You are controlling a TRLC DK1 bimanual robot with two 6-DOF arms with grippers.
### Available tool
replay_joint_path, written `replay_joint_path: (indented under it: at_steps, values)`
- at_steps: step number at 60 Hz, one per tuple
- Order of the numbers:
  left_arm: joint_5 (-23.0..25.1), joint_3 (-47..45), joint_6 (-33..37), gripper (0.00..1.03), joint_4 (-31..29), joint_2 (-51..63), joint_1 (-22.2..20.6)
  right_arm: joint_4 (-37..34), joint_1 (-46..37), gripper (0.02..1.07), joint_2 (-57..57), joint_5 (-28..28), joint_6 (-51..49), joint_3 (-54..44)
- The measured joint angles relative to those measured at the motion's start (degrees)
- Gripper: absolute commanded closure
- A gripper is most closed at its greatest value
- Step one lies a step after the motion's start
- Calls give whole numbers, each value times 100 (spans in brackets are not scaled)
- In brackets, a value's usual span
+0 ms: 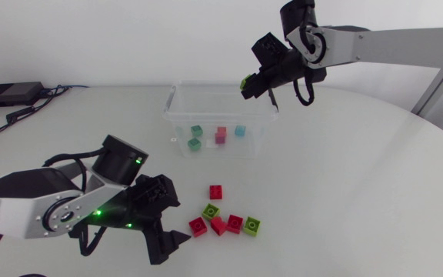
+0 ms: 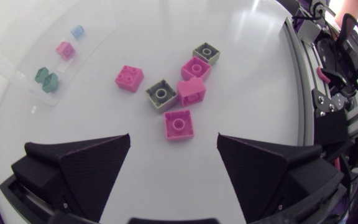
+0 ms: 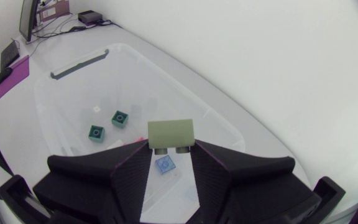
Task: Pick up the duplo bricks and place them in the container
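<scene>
The green brick (image 3: pixel 171 132), clamped in the right gripper (image 3: pixel 171 154), is best released only once centred above the container (image 1: pixel 214 117).

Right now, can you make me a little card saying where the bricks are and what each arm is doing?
container: clear container on the table
inside it: four bricks, two green, one pink, one blue
on the table: six loose bricks, four red, two green
right gripper: fingers shut on a light green brick, above the container
left gripper: fingers open, near the loose bricks
</scene>
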Motion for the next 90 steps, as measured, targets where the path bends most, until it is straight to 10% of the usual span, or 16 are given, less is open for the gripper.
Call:
replay_joint_path:
  at_steps: [6, 35, 46, 55, 90]
  values:
    - [-9, -2, 17, 7, 153, 321, -68, 15, -28, 17, 254, 83, 31, 179]
    - [-177, 608, -7, 13, 664, 1567, -256, 597, -31, 15, -1613, -103, 90, -2205]
    - [-175, 623, -9, 36, 671, 1843, -267, 656, 149, 15, -2715, -363, -44, -3574]
    - [-168, 623, -9, 74, 704, 1917, -264, 614, 426, 15, -3217, -520, -216, -4216]
    - [-173, 546, -9, 76, 538, 903, 188, 706, 1224, 15, -1722, -634, -1078, -4629]
